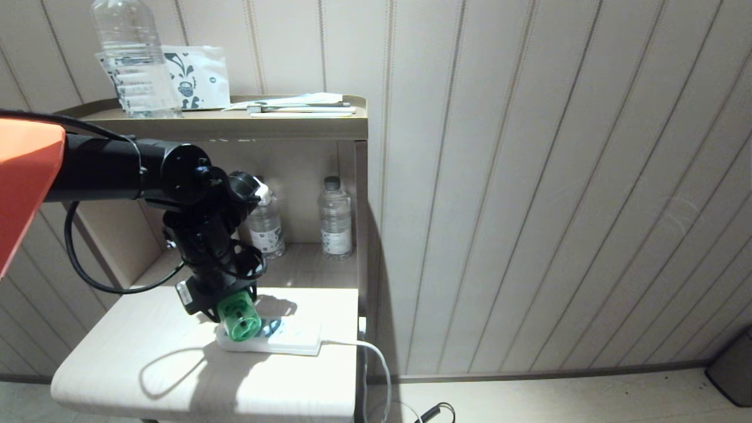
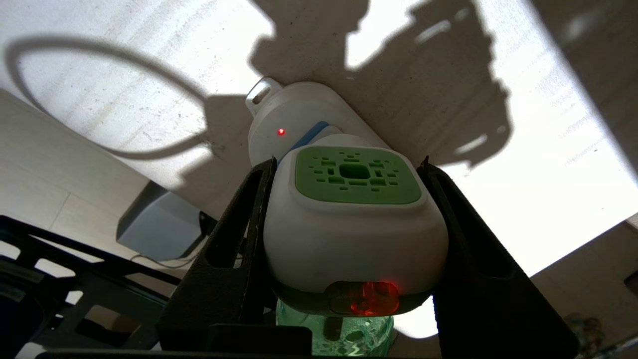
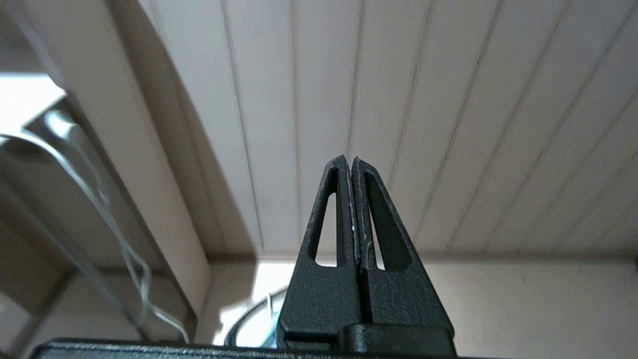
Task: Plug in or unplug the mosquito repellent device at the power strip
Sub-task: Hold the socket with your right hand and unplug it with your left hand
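The mosquito repellent device (image 1: pixel 238 317) stands on the power strip (image 1: pixel 294 339), its green bottle end facing the head camera. In the left wrist view its white-and-green head (image 2: pixel 349 224) sits against the strip (image 2: pixel 294 119), and a red lamp glows on each. My left gripper (image 1: pixel 226 305) reaches down from the left. Its black fingers (image 2: pixel 234 239) press both sides of the device's head, so it is shut on it. The prongs are hidden. My right gripper (image 3: pixel 349 158) is shut on nothing and faces the panelled wall, outside the head view.
The strip lies on a pale low table (image 1: pixel 147 364), and its white cable (image 1: pixel 376 358) drops off the right edge. Two water bottles (image 1: pixel 336 220) stand in the shelf niche behind. A large bottle (image 1: pixel 135 59) and papers sit on the shelf top. A dark bin (image 1: pixel 731 370) stands at the far right.
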Motion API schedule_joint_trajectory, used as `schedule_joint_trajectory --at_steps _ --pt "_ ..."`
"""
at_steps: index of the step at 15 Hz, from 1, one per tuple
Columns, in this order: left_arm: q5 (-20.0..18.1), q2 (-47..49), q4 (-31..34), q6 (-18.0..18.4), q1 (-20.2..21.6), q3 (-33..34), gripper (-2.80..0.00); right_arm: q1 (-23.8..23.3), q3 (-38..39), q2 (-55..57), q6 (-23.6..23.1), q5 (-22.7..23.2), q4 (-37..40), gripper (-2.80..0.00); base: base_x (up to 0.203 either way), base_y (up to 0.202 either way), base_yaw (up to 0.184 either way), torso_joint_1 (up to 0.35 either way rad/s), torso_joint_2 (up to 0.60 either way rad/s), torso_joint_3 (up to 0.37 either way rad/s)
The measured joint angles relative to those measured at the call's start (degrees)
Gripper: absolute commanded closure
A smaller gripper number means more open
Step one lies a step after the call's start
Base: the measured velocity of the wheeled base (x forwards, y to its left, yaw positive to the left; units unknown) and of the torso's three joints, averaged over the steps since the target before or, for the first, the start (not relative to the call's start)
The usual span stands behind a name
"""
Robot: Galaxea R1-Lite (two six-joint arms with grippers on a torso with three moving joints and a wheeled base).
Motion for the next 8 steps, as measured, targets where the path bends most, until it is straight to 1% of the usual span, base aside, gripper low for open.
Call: schedule_joint_trajectory --at_steps 3,6,8 --pt "-0.09 -0.27 0.19 -0.03 0.00 0.10 0.00 -0.03 -13.81 3.20 0.00 2.15 6.75 0.00 0.000 0.000 0.000 0.000 0.00 0.000" --pt "-0.02 -0.48 0.38 -0.04 -0.15 -0.09 0.00 -0.18 -29.45 12.71 0.28 4.70 7.98 0.00 0.000 0.000 0.000 0.000 0.00 0.000" --pt "-0.27 -0.57 0.35 -0.01 -0.23 -0.16 0.00 -0.37 -40.55 21.25 0.97 7.44 8.32 0.00 0.000 0.000 0.000 0.000 0.00 0.000"
